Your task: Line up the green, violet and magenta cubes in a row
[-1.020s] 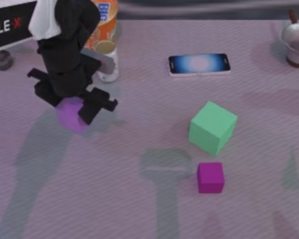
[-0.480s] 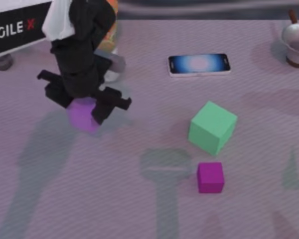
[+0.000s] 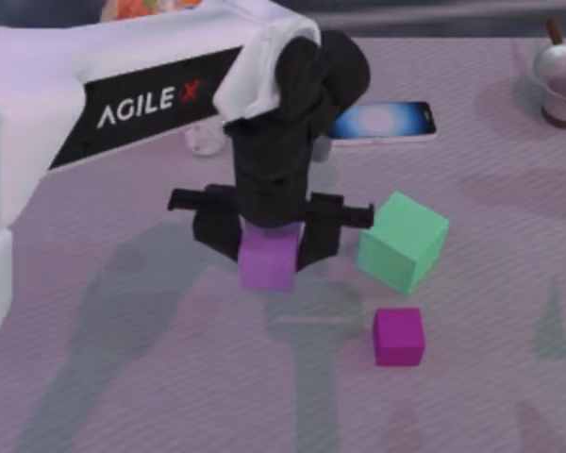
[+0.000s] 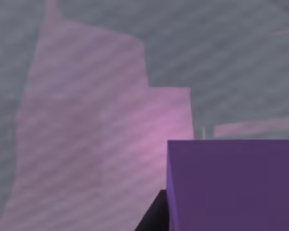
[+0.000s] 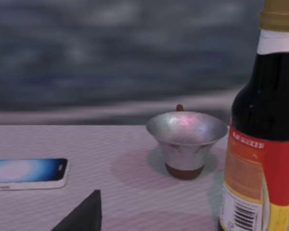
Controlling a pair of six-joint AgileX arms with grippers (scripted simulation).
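Left claw (image 3: 270, 233) clamped on violet cube (image 3: 267, 260), carried rightward from table's left, now beside green cube (image 3: 402, 241); magenta cube (image 3: 398, 336) unmoved

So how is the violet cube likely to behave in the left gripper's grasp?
The violet cube looks rigid, so it probably won't deform. Its flat sides sit between the left gripper fingers, so rolling seems unlikely. The matte faces suggest decent grip, though weight can't be judged.

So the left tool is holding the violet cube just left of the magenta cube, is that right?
Not quite. In the top view the left tool holds the violet cube just left of the green cube; the magenta cube sits nearer the camera.
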